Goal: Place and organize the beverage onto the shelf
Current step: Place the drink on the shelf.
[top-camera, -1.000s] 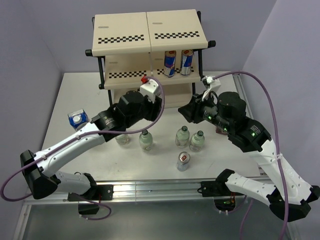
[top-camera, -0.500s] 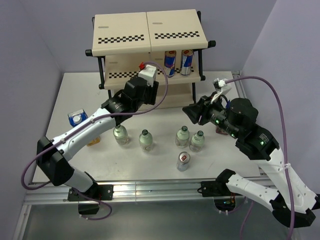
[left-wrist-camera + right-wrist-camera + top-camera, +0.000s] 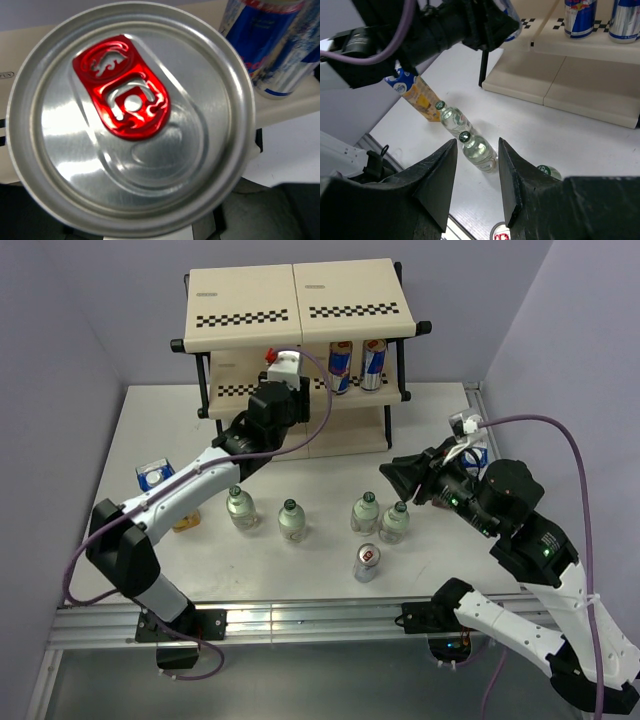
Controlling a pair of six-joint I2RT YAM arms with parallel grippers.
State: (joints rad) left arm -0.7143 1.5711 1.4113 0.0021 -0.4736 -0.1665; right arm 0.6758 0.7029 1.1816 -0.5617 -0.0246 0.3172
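The cream shelf (image 3: pixel 300 295) stands at the back of the table. Two cans (image 3: pixel 340 365) (image 3: pixel 373 362) stand on the right of its middle tier. My left gripper (image 3: pixel 283 390) reaches to that tier just left of them, shut on a can whose silver top with red tab (image 3: pixel 130 115) fills the left wrist view; its fingers are hidden. The shelved cans (image 3: pixel 272 40) are at that view's upper right. My right gripper (image 3: pixel 395 475) is open and empty above the table. Several green-capped bottles (image 3: pixel 240 508) (image 3: pixel 292 522) (image 3: pixel 365 512) and one can (image 3: pixel 367 562) stand on the table.
A yellow carton (image 3: pixel 155 477) stands at the table's left beside the left arm, and shows in the right wrist view (image 3: pixel 417 95). A carton top (image 3: pixel 481 453) peeks out behind the right arm. Two bottles (image 3: pixel 479 150) (image 3: pixel 451 117) lie below the right fingers.
My left arm has carried the can over to the shelf's middle tier. My right arm has pulled back to the right, away from the shelf.
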